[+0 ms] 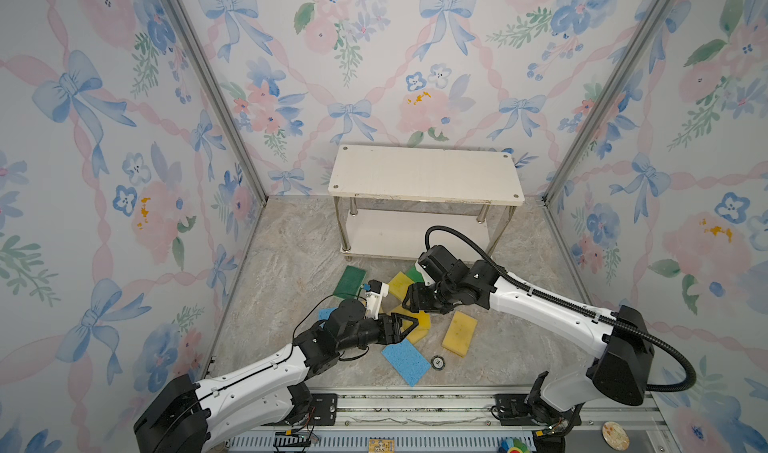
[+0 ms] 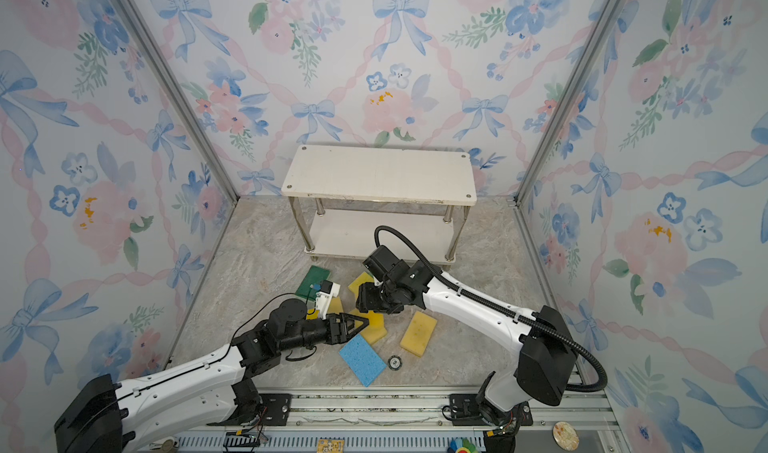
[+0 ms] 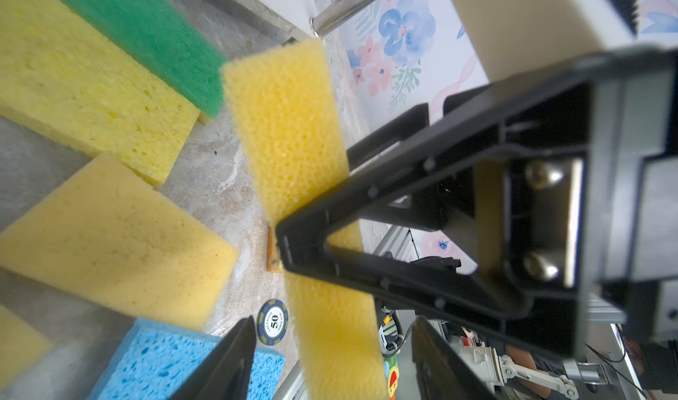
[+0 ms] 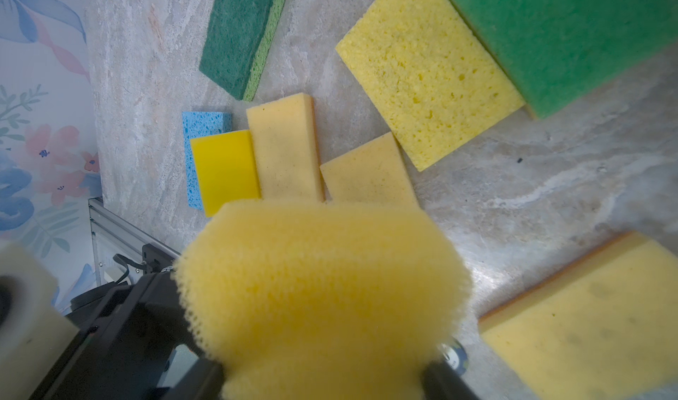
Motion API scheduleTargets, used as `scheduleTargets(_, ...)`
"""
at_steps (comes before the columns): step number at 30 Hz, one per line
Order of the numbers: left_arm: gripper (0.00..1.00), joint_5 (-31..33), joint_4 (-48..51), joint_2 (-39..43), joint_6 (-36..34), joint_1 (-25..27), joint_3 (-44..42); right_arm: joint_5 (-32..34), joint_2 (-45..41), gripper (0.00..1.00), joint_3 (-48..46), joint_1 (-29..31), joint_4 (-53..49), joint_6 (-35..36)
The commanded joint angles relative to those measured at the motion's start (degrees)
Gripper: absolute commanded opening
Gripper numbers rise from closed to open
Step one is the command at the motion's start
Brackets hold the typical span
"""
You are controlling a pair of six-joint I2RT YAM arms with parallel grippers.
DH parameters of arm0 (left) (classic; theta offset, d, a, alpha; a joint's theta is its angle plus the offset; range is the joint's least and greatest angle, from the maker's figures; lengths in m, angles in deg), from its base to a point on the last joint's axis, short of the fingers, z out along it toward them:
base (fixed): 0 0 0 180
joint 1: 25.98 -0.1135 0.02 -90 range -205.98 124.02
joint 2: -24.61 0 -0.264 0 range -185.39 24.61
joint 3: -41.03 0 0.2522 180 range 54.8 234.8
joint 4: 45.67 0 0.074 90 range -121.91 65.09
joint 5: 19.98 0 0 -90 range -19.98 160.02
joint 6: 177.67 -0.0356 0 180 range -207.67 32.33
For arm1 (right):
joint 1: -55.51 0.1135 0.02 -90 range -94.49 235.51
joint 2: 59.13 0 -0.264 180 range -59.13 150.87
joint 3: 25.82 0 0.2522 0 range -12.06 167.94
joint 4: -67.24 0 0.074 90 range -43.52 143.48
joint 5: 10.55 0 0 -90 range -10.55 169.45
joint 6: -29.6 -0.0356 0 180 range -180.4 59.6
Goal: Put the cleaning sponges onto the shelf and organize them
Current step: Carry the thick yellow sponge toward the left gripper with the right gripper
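While I hand over the coarse yellow foam sponge [image 3: 290, 130], lower centre, the white two-tier shelf [image 1: 424, 172] sits bare.
Right gripper [image 1: 410, 304] pinches it upright so the spread jaws of the left gripper [image 1: 409, 326] straddle its free end.

Six yellow to tan rectangular foam sponges [image 4: 425, 86] [image 4: 225, 170] [image 4: 284, 148] [image 4: 367, 170] [image 4: 323, 288] [image 4: 587, 317] are counted, along with two green-faced scouring sponges [image 4: 234, 31] [image 4: 565, 31] and two light blue porous sponges [image 4: 203, 137] [image 1: 405, 363]. One small round black-and-white disc [image 1: 437, 362] [image 2: 395, 362] is seen low in both top views, and one white two-tier chrome-legged shelf [image 1: 424, 172] [image 2: 378, 172] at centre.
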Motion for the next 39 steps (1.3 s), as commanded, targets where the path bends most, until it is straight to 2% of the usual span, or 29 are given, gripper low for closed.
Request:
scheduleTargets(1, 0.64, 3.3, -1.79, 0.16, -0.12, 0.24, 1.96, 1.23, -1.79, 0.62, 2.3, 1.05, -1.07, -0.46)
scheduleTargets(6, 0.59, 4.14, -2.81, -1.02, 0.23, 0.23, 3.22, 1.18, -2.49, 0.62, 2.44, 1.04, -1.22, -0.54)
scheduleTargets(12, 0.41, 3.11, -2.86, -3.44, 0.78, 0.28, 4.65, 1.55, -2.73, 0.62, 4.29, 1.05, -2.18, 0.18)
scheduleTargets(17, 0.21, 4.76, -2.98, -1.96, 2.62, 0.32, 3.94, 0.91, -3.2, 0.65, 3.5, 1.14, -0.96, -0.47)
scheduleTargets(19, 0.17, 5.28, -2.99, -0.99, 2.99, 0.41, 3.54, 0.96, -3.44, 0.67, 3.35, 1.14, -0.9, -0.3)
scheduleTargets(21, 0.15, 5.96, -3.02, 0.15, 3.4, 0.41, 2.93, 1.3, -3.7, 0.7, 3.69, 0.98, -1.12, 0.58)
scheduleTargets(25, 0.12, 7.47, -4.45, 2.13, 4.59, 0.36, 1.33, 1.46, -5.25, 0.83, 5.32, -0.03, -1.4, 3.8)
scheduleTargets(31, 0.12, 12.47, -4.79, 4.21, 8.1, 0.32, 0.51, 3.43, -14.36, 0.98, 3.22, -2.39, 1.55, 4.93)
scheduleTargets(35, 0.11, 18.61, -6.84, 5.69, 13.97, 0.32, -0.96, 0.74, -21.37, 0.97, -2.88, -4.79, 5.41, 3.2)
scheduleTargets(39, 0.1, 22.71, -8.92, 6.62, 18.11, 0.21, -1.92, -1.09, -23.72, 0.98, -6.11, -5.96, 5.14, 0.93)
